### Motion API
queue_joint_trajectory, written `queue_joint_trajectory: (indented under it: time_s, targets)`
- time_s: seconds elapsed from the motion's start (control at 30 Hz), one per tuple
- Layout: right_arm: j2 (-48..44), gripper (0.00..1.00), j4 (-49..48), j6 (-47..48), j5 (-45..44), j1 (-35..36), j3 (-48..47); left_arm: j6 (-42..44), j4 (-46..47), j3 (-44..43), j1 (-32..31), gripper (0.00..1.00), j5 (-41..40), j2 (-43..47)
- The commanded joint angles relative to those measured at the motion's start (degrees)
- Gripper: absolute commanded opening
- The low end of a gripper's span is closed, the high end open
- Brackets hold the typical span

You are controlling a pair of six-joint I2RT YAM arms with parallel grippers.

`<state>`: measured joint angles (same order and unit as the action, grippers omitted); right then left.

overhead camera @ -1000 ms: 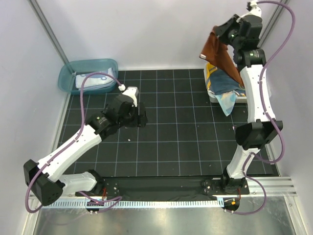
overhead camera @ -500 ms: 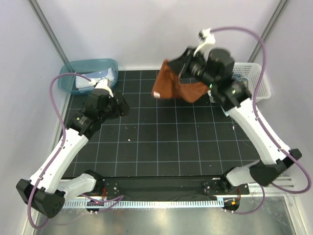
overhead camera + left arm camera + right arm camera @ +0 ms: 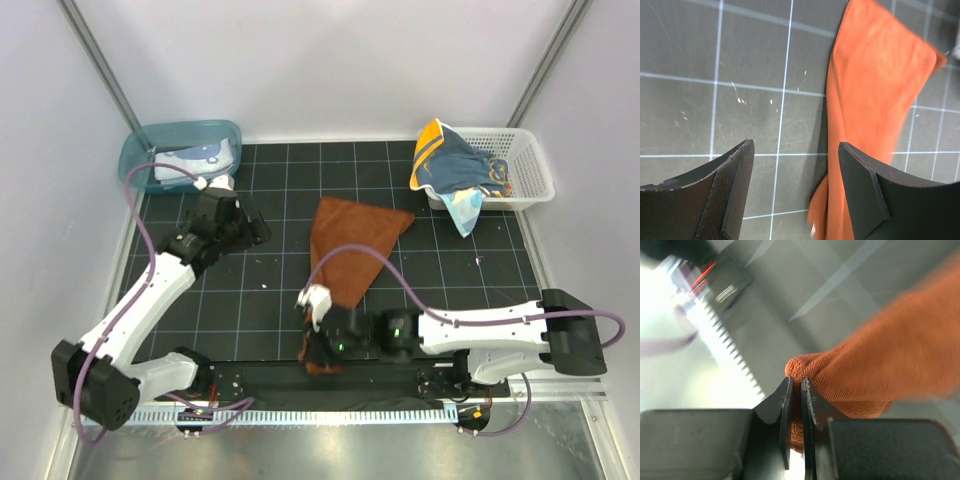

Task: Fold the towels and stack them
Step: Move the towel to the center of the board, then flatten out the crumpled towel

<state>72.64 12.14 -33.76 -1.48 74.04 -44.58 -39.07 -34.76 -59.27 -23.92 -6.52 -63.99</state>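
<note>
Nearby, teal tub (image 3: pixel 131 168) and white basket (image 3: pixel 533 172) flank the rust towel (image 3: pixel 350 240).

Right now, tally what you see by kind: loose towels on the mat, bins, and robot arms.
Towels on the mat: 1, rust-brown towel
Bins: 2, teal tub, white basket
Robot arms: 2, left arm, right arm
Total: 5

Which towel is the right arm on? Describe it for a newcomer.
On the black gridded mat, a cloth runs from the centre to the near edge: the rust-brown towel, its near end pinched in the right gripper. It is the only brown one; the other towels sit in the white basket or teal tub.
</note>
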Motion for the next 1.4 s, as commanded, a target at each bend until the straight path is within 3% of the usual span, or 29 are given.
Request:
queue_joint_trajectory:
  time_s: [0.0,0.13,0.17,0.2,0.23,0.3,0.43,0.5,0.57,0.67,0.8,0.9,1.13,1.37]
  targets:
    - [-0.14,0.01,-5.20,-3.59,-9.23,13.28,-2.97,-2.33,5.84,1.61,0.10,0.72,4.15,-2.98]
    - [2.24,0.01,-4.59,-5.79,-11.70,18.67,-3.32,-1.98,8.22,0.56,-0.68,0.72,4.24,-10.43]
    - [2.24,0.05,-3.80,-5.97,-12.93,19.12,-3.67,-1.63,8.48,-0.93,-0.77,0.72,3.80,-12.20]
    - [2.15,0.12,-2.57,-6.40,-14.16,19.12,-4.46,-1.36,8.40,-1.64,-0.69,0.71,3.45,-13.52]
    - [2.15,0.31,0.83,-6.58,-18.87,19.04,-4.99,-1.27,8.66,-2.34,-0.86,0.72,3.19,-15.01]
    - [1.37,0.44,7.76,-7.98,-23.55,18.42,-7.18,-0.75,9.80,-3.31,-0.95,0.71,4.23,-19.50]
    - [-4.86,0.54,14.66,-12.29,-32.27,10.45,-6.49,1.45,12.08,-7.17,-1.74,0.70,8.44,-27.84]
    - [-9.42,0.56,17.63,-13.00,-34.64,1.84,-5.09,1.80,13.31,-10.15,-2.53,0.69,10.30,-32.07]
    - [-11.46,0.56,19.23,-12.39,-35.00,-7.79,-4.38,2.15,14.20,-13.05,-3.75,0.69,11.70,-35.31]
    - [-13.05,0.57,21.17,-10.98,-36.23,-16.18,-2.89,4.78,13.58,-19.30,-5.34,0.68,11.45,-41.99]
    - [-13.93,0.57,15.66,-8.26,-27.22,-34.42,1.32,6.28,13.32,-24.22,-5.61,0.67,11.80,-48.59]
    - [-11.57,0.56,9.68,-6.06,-21.22,-43.51,3.70,7.69,12.62,-26.77,-5.70,0.66,11.36,-52.11]
    - [0.74,0.55,2.46,-4.47,-15.32,-51.88,3.62,9.97,10.77,-28.98,-5.96,0.65,11.19,-56.33]
    - [7.69,0.52,-0.28,-4.47,-14.17,-53.65,3.27,10.77,10.07,-27.84,-6.84,0.64,10.13,-58.18]
